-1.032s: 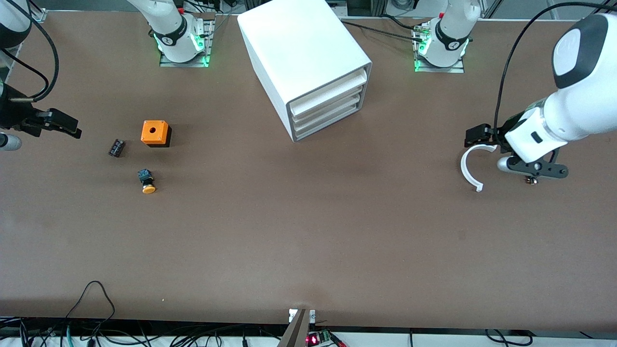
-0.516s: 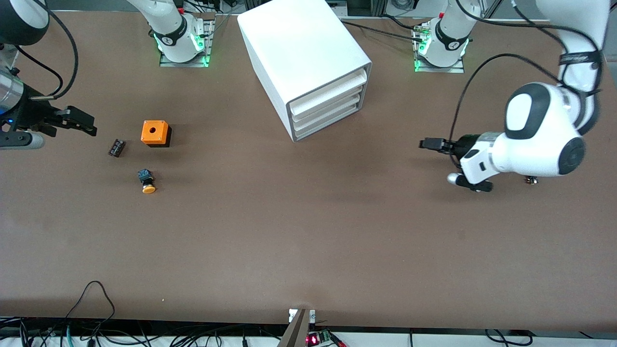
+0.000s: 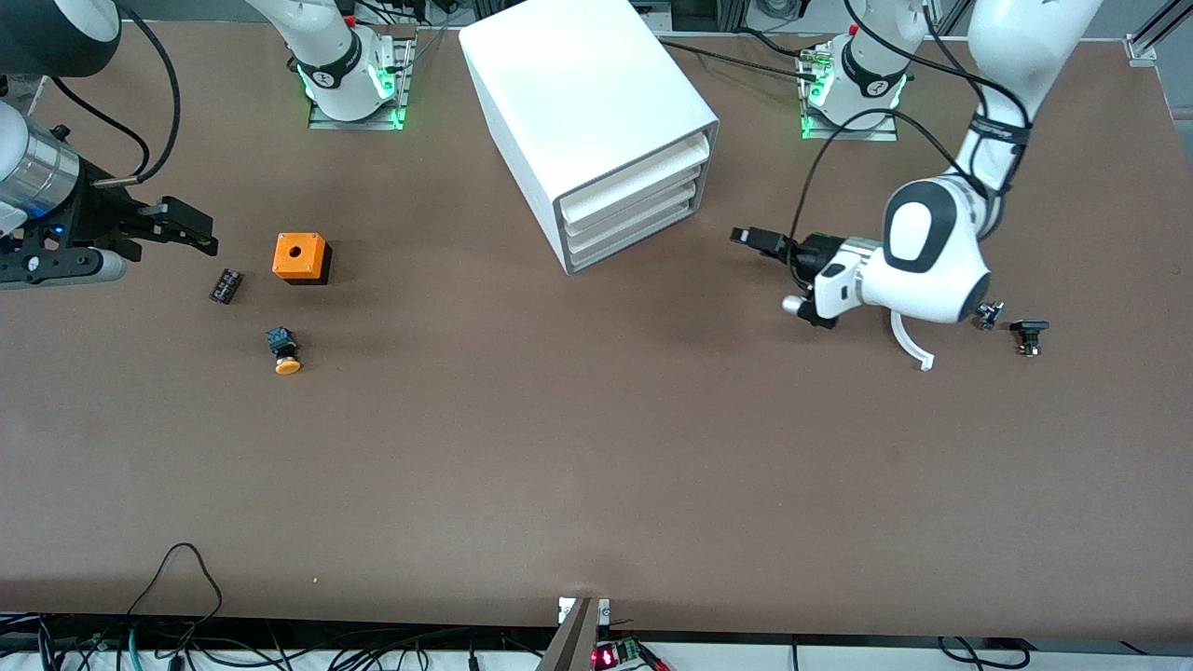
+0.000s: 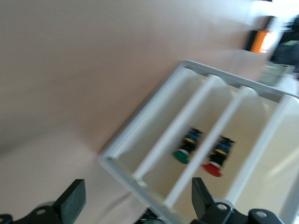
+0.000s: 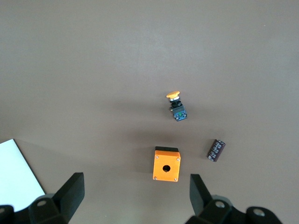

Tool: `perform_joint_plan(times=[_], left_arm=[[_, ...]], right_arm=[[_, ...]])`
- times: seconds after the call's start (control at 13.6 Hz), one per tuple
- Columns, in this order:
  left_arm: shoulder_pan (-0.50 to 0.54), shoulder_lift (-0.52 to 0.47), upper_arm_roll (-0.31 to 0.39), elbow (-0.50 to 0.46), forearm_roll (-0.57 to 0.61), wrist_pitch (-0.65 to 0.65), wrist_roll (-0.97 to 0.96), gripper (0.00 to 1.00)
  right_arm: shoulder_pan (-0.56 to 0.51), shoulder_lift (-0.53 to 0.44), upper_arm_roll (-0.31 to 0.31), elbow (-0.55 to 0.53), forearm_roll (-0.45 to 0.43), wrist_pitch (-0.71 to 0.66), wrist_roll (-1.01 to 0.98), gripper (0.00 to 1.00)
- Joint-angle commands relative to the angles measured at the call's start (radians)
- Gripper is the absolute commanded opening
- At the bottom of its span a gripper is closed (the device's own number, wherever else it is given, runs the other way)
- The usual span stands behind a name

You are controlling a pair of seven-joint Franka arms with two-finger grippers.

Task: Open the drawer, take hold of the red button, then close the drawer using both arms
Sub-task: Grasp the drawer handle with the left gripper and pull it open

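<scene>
The white cabinet (image 3: 596,112) stands between the two bases with its four drawer fronts shut; the lowest drawer (image 3: 638,238) is nearest the table. My left gripper (image 3: 748,235) is open, low over the table in front of the drawers and apart from them. In the left wrist view (image 4: 135,200) its fingers point toward the drawer fronts (image 4: 196,140), and the red-capped button (image 4: 216,159) and a green-capped one (image 4: 186,149) show inside; I cannot tell which drawer holds the red one. My right gripper (image 3: 191,233) is open over the table at the right arm's end, and its wrist view (image 5: 135,196) shows it empty.
An orange box with a hole (image 3: 301,257), a small black cylinder (image 3: 226,285) and a yellow-orange capped button (image 3: 283,351) lie near the right gripper. A white curved piece (image 3: 911,347) and small black parts (image 3: 1028,334) lie under the left arm.
The left arm has swung in from the table's end toward the cabinet, uncovering the white curved piece. The right gripper has moved a little toward the orange box. The drawers stay shut.
</scene>
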Motion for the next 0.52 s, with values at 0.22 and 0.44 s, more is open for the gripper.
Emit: perform_joint_plan(times=[0.22,0.44], left_arm=[[-0.074,0.007,-0.07,-0.12,-0.204,0.077,0.086,0.98],[-0.075,0.009,-0.123,-0.135,-0.218,0.098,0.088,0.87]], right_arm=[[-0.002,-0.015,0.001,0.0,0.016,-0.017,-0.011,1.0],[-0.002,-0.015,0.001,0.0,0.016,-0.017,-0.02,1.0]])
